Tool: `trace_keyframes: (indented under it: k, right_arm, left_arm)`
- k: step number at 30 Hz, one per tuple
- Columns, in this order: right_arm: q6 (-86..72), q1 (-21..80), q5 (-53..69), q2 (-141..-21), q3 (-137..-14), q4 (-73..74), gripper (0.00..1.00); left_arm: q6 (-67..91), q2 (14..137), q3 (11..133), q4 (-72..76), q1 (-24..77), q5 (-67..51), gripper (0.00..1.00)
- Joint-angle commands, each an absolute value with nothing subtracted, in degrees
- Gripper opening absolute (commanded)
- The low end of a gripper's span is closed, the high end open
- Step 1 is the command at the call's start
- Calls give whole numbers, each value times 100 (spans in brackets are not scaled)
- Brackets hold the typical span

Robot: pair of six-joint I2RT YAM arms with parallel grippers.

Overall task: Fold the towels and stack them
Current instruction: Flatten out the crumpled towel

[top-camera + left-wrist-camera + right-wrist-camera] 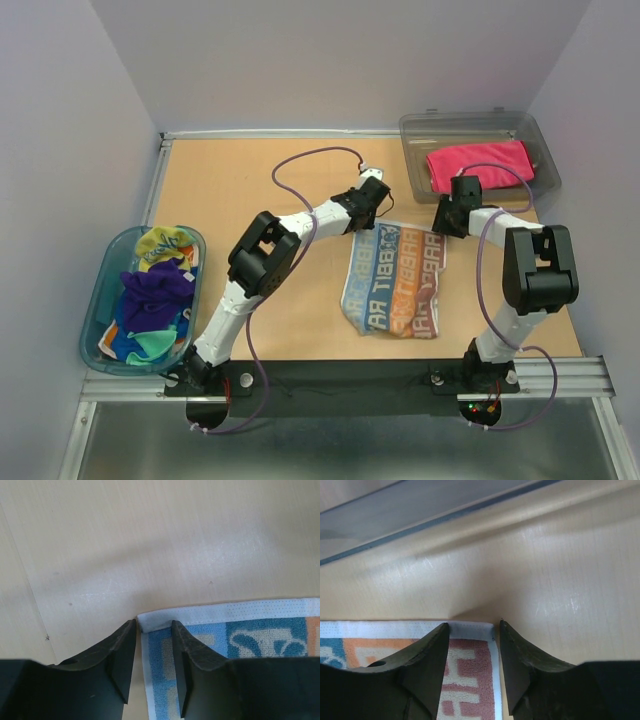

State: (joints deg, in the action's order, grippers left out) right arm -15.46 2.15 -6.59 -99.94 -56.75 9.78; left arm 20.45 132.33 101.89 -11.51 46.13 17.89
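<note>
A blue-orange-pink striped towel [395,280] with big letters lies spread flat in the middle of the table. My left gripper [378,203] is down at its far left corner. In the left wrist view the gripper [153,626] is open and straddles the white hem corner of the towel [260,635]. My right gripper [447,222] is at the far right corner. Its jaws [472,625] are also open, with the pink-lettered corner [465,665] between them. A magenta pink towel [478,165] lies folded in the clear bin. Yellow [165,243], purple [155,290] and teal [150,343] towels are heaped in the tub.
The clear grey plastic bin [410,125] stands at the back right, just beyond my right gripper. The blue-rimmed oval tub [100,300] sits at the left edge. A metal rail [300,133] runs along the table's far side.
</note>
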Motion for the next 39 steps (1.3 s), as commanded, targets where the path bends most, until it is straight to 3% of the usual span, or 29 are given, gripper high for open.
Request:
trace_keyframes:
  k: [1,4,5,7,8,14,24,39]
  right_arm:
    - [-1600,185,-458,-10151,-5502,1046,44]
    - [-1477,176,-177,-10116,-5458,1037,38]
    - [-1477,176,-115,-10108,-5458,1046,37]
    - [-1371,211,-35,-10081,-5458,1046,28]
    - [-1328,237,121,-10046,-5449,1046,18]
    - [-1248,579,430,-10002,-5467,1046,1]
    - [-1265,1239,589,-9467,-6037,1011,1]
    - [-739,1301,475,-7261,-7497,932,0]
  left_arm:
    - [2180,13580,10012,-2057,4579,1512,40]
    - [2250,13474,9844,-1987,4553,1459,26]
    - [2259,13448,9800,-1969,4553,1459,26]
    - [2302,13377,9695,-1908,4544,1468,19]
    - [2320,13325,9607,-1864,4527,1468,16]
    - [2452,13044,9150,-1688,4483,1547,4]
    - [2558,11569,8095,-1555,4184,2372,0]
    - [899,8492,8402,-1003,4657,4514,0]
